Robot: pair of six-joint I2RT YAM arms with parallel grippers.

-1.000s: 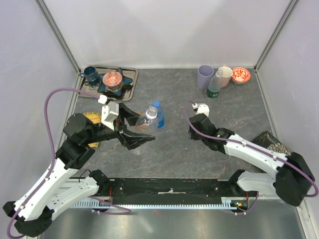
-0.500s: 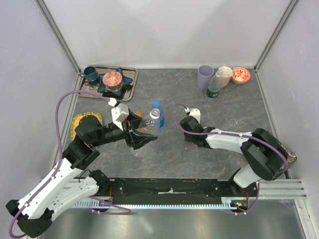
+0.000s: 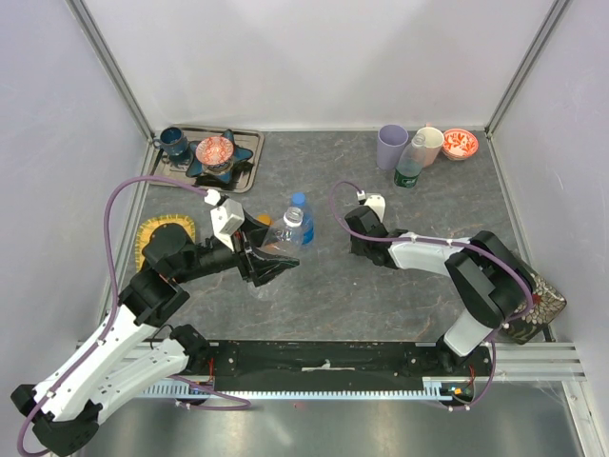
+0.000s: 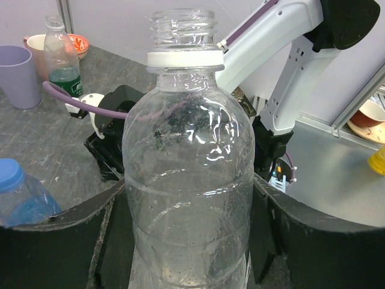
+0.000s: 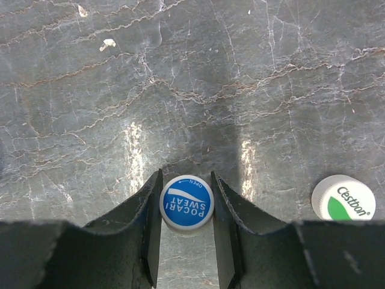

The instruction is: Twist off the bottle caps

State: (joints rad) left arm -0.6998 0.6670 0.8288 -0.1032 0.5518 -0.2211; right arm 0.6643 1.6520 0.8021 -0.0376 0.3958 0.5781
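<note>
- White walls close the bench (image 3: 457, 214) at the back, left and right. A tray (image 3: 245, 171) fills the back-left corner.
- A lilac cup (image 3: 390, 145), a beige cup (image 3: 431, 143), a red bowl (image 3: 460, 143) and a clear bottle with a green label (image 3: 409, 164) stand close together near the back-right corner.
- Bare grey bench shows between that group and the right arm.
- Compared with half a second ago, the right arm's grasping end sits a little nearer to the back edge and its forearm is more folded. The left arm is almost in the same place.
- The left fingers (image 4: 60, 241) are closed on the body of a clear bottle (image 4: 189, 180), held left of the middle of the bench. Its threaded neck is open, with only a white ring under it, and it points up.
- A blue-tinted bottle (image 3: 299, 217) with a blue cap stands just beside the held one.
- The right fingers (image 5: 138, 241) are narrow and press both sides of a blue cap (image 5: 186, 201) marked POCARI SWEAT. I cannot tell if it touches the bench.
- A white cap (image 5: 343, 197) lies on the bench to the right of these fingers, apart from them.
</note>
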